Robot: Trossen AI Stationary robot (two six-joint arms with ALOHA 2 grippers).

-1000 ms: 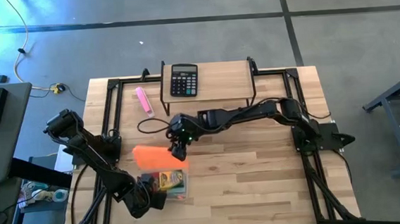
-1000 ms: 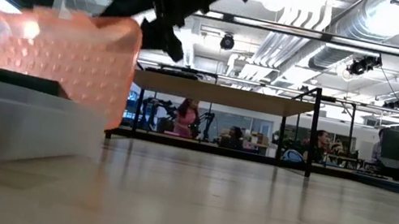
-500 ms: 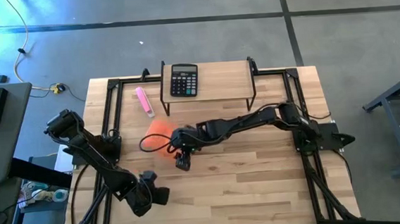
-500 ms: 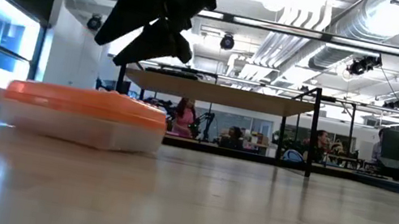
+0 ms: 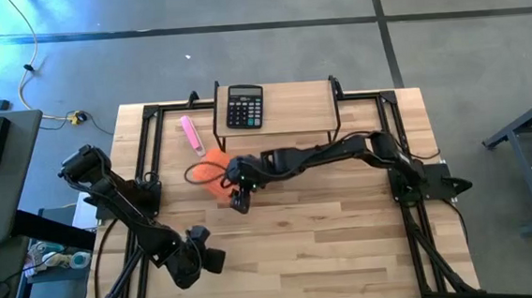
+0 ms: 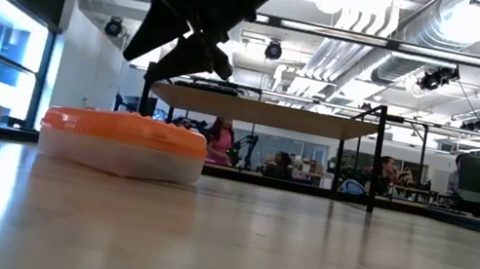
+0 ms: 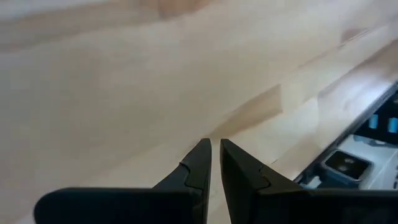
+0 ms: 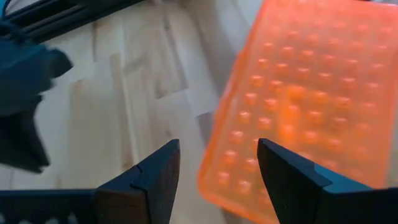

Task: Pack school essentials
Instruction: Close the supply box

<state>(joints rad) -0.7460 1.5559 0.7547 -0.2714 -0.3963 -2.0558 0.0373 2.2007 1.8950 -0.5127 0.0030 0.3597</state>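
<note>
The box [image 5: 213,166] has slid farther back, lid on. The right end effector [image 5: 240,204] hangs spread beside it; the left end effector [image 7: 215,163] is pressed together. Packing looks done.

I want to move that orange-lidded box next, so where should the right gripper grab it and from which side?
Probably from above, across the short sides of the orange-lidded box. It lies flat and low on the table, its studded lid up, so its side edges are open. The right gripper, fingers apart, hangs above the box's near edge.
</note>
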